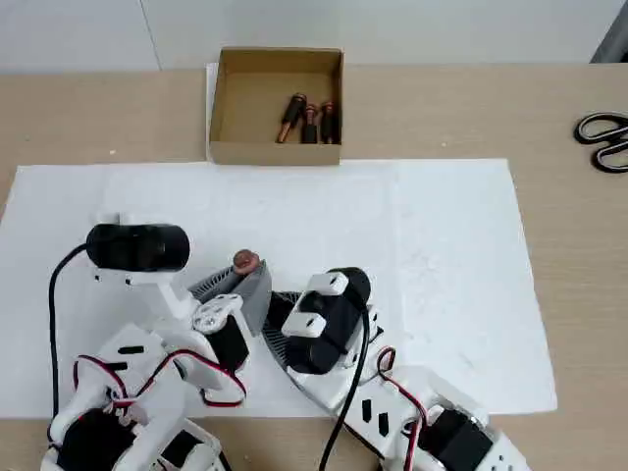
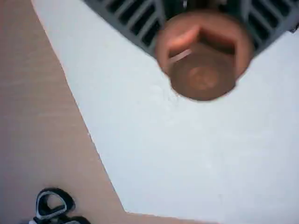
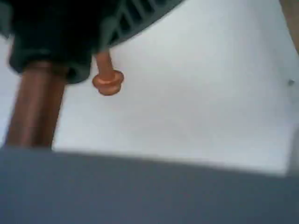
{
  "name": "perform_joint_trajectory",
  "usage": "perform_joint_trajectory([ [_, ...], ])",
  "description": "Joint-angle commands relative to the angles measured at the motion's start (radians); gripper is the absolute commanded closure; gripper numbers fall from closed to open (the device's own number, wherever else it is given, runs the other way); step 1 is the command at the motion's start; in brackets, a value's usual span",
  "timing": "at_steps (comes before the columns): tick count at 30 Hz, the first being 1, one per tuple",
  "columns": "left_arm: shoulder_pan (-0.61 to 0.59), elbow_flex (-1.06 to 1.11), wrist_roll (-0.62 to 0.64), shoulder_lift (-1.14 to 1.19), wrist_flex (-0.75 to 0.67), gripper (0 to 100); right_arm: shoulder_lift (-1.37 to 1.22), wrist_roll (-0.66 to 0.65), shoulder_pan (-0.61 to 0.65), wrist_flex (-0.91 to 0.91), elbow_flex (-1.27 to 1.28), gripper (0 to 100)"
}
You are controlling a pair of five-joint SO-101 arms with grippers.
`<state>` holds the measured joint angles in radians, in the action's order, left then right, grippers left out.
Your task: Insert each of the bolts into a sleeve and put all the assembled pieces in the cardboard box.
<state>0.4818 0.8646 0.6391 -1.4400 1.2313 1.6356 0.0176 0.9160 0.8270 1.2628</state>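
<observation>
High view: far side of the worktop (image 1: 98,108), cardboard box (image 1: 228,108) with three assembled pieces (image 1: 309,120) inside by its right wall, long axes running roughly from near wall to far wall, the leftmost one tilted. Nearer, over a white sheet (image 1: 442,255), both arms close together. Grips a bolt (image 1: 245,261) in the left tool (image 1: 251,278), narrow around the shank, head poking out on the box side, long axis pointing away from the arm toward the box. Right tool (image 1: 277,319) just beside it, its grip hidden under the arm. Scissors (image 1: 603,140) well apart at the worktop's right edge. Left wrist view: bolt (image 2: 203,70) between the ribbed grey fingers (image 2: 131,18), seen end-on, hexagonal head and round flange facing the lens, shank hidden behind, long axis along the line of sight; white sheet (image 2: 187,158) beyond. Right wrist view: holds a copper sleeve (image 3: 35,109) in the right tool, close to the lens, long axis running from the grey jaw toward a dark body that covers its far end. Farther off, bolt (image 3: 108,80) apart from the sleeve and roughly parallel to it, head at the free end toward the sheet.
</observation>
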Motion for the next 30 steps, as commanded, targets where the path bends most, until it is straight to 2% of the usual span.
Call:
perform_joint_trajectory([
  [1, 0.034, -0.005, -0.008, -0.002, 0.035, 99, 0.012, -0.011, 0.013, -0.035, -0.066, 99.5],
  [6, 0.046, -0.004, -0.018, -0.002, 0.101, 99, 0.012, -0.012, 0.012, -0.056, -0.066, 99.5],
  [10, 0.046, 0.019, -0.035, -0.005, 0.130, 99, 0.012, -0.066, 0.010, -0.084, -0.064, 99.5],
  [19, 0.063, 0.071, -0.048, -0.008, 0.077, 99, 0.012, -0.077, 0.010, -0.093, -0.060, 99.5],
  [26, 0.064, 0.071, -0.092, -0.002, 0.061, 85, 0.012, -0.077, 0.010, -0.093, -0.058, 99.5],
  [30, 0.061, 0.071, -0.094, -0.002, 0.063, 84, 0.012, -0.077, 0.008, -0.091, -0.043, 99.5],
])
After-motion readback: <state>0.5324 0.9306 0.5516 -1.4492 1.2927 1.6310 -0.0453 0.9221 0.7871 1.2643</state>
